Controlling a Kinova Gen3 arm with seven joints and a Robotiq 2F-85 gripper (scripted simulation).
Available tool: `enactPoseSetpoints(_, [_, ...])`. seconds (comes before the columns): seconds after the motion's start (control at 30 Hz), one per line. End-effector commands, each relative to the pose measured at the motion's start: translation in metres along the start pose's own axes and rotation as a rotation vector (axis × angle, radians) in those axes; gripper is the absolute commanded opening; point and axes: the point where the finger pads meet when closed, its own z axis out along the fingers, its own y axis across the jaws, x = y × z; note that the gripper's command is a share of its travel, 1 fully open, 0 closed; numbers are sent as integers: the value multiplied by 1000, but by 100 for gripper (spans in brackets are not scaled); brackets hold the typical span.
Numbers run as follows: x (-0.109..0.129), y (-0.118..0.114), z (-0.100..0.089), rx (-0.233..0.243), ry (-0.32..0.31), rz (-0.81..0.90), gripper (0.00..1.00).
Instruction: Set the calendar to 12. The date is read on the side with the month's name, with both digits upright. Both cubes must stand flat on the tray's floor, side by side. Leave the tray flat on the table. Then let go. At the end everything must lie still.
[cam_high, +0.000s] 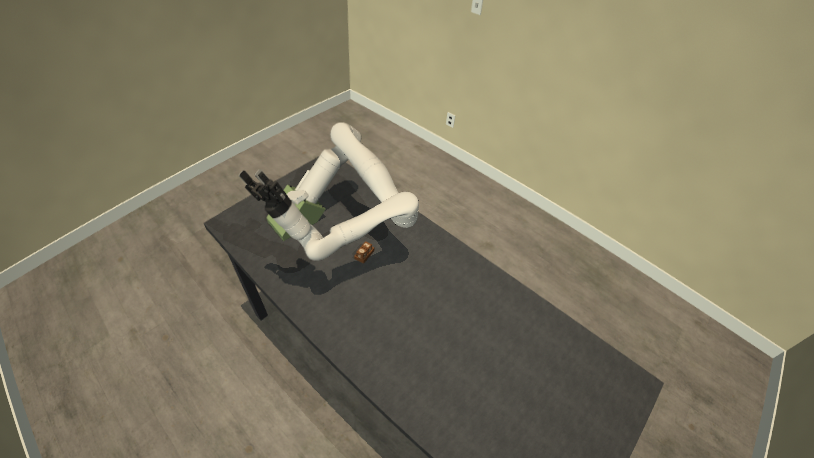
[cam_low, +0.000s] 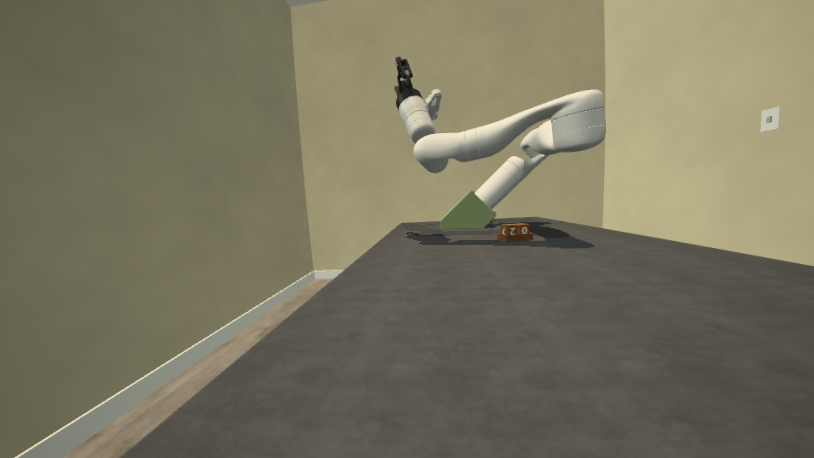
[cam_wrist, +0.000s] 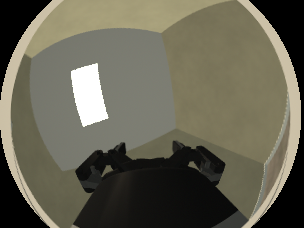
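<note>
The brown calendar tray (cam_high: 368, 255) with two digit cubes stands flat on the dark table near the arm's base. In the exterior view the tray (cam_low: 517, 235) shows two cubes side by side; the left cube (cam_low: 510, 230) shows a mark like a turned 2, and the right cube (cam_low: 524, 230) shows 0. My gripper (cam_high: 254, 179) is open and empty, raised high above the table and pointing up, far from the tray; it also shows in the exterior view (cam_low: 402, 67). The wrist view shows only the open fingers, walls and ceiling.
A green wedge-shaped mount (cam_high: 301, 211) holds the arm's base at the table's far end; it also shows in the exterior view (cam_low: 467, 212). The arm's elbow (cam_high: 405, 207) hangs high above the table. The table's left edge lies close to the mount.
</note>
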Motion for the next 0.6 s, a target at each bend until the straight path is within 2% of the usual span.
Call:
enactPoseSetpoints(0.0, [6, 27, 8, -105, 6, -34, 100])
enactPoseSetpoints(0.1, [11, 64, 5, -232, -2, -96, 100])
enactPoseSetpoints(0.17, [11, 64, 5, -232, -2, -96, 100])
enactPoseSetpoints(0.37, [22, 141, -20, -524, -51, -235, 100])
enactPoseSetpoints(0.57, [36, 206, -74, -844, -162, -374, 100])
